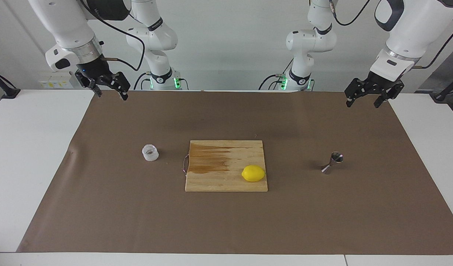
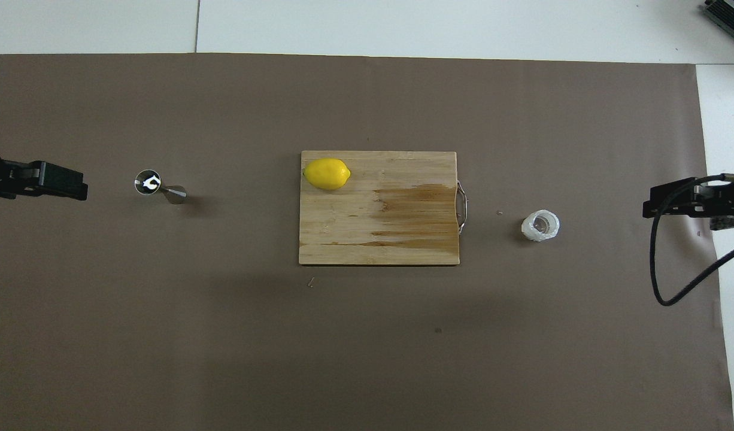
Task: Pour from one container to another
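The translucent ribbed plastic cup [image 1: 150, 152] stands upright on the brown mat beside the cutting board, toward the right arm's end; it also shows in the overhead view [image 2: 540, 225]. The steel hourglass jigger [image 1: 332, 162] stands on the mat toward the left arm's end, also in the overhead view [image 2: 157, 187]. My right gripper [image 1: 112, 95] is open and empty, raised over the mat's side edge at its own end, well apart from the cup. My left gripper [image 1: 362, 104] is open and empty, raised over the mat's side edge at its end, well apart from the jigger. Both arms wait.
A wooden cutting board [image 1: 219, 177] with a wet stain and a metal handle lies mid-table between cup and jigger. A yellow lemon [image 1: 253, 173] sits on its corner toward the jigger, farther from the robots. The brown mat [image 1: 226, 229] covers most of the white table.
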`<state>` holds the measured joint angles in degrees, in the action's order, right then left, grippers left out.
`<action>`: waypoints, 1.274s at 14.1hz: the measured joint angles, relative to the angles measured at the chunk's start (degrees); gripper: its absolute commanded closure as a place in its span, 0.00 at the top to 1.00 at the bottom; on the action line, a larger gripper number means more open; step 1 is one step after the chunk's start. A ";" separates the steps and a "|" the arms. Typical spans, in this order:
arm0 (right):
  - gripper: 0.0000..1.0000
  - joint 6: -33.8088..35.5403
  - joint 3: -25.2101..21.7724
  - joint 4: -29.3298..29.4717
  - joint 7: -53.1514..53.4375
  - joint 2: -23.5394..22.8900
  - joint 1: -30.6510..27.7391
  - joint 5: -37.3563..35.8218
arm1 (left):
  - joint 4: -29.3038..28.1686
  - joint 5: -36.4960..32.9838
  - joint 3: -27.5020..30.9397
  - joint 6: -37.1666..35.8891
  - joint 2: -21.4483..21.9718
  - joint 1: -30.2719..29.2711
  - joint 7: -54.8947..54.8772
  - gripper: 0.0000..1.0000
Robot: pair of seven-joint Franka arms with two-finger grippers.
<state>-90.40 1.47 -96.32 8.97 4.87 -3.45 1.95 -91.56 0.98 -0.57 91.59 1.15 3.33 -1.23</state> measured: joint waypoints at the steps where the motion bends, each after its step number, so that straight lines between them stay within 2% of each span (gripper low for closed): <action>1: 1.00 0.00 0.00 0.00 0.00 0.00 0.00 0.00 | 0.00 0.01 -0.15 0.00 0.00 0.04 0.00 1.00; 11: 1.00 0.00 0.00 0.00 0.00 0.00 0.00 0.00 | -0.39 0.01 -0.30 -0.21 0.00 0.05 0.00 1.00; 16: 1.00 0.00 0.00 0.00 0.00 0.00 0.00 0.00 | -1.94 0.20 -0.20 4.41 -0.27 0.00 0.03 1.00; 18: 1.00 0.00 0.00 0.00 0.00 0.00 0.00 0.00 | -2.49 2.63 -0.10 4.41 -1.35 -0.69 0.23 1.00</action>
<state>-90.40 1.47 -96.32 8.97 4.87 -3.45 1.95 -94.05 3.61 -0.67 96.00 -0.21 2.64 -1.01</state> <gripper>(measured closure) 0.000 0.000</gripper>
